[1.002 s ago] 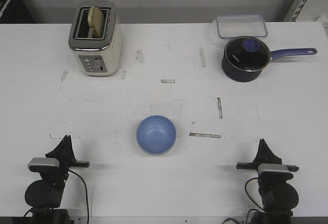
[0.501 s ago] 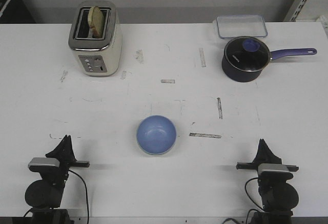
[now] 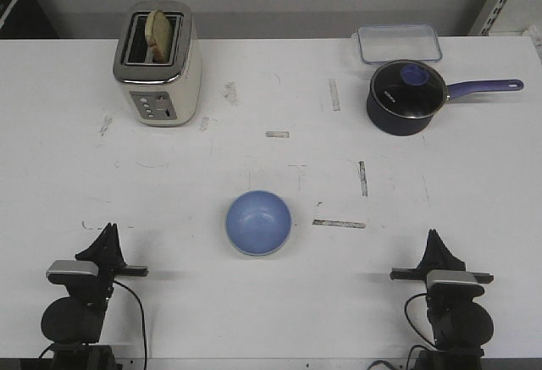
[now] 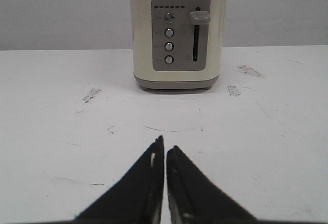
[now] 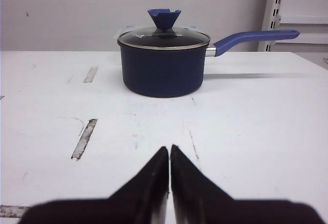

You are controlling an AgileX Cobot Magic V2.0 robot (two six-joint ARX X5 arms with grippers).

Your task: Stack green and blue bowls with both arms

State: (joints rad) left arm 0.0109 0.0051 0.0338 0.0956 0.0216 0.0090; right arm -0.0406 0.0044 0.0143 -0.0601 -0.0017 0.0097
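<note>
Resting blue bowl (image 3: 258, 223) between left end effector (image 3: 108, 236), right end effector (image 3: 434, 241), both closed, empty

text: none legible | saucepan (image 3: 405, 97) side: small white mark (too blurred to read)

Blue bowl (image 3: 258, 222) upright, empty, mid-table near front; poss. green rim beneath, can't confirm.

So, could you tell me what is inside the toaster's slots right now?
One browned slice of bread stands in the toaster, its top sticking out. Its lower part is hidden inside.
</note>
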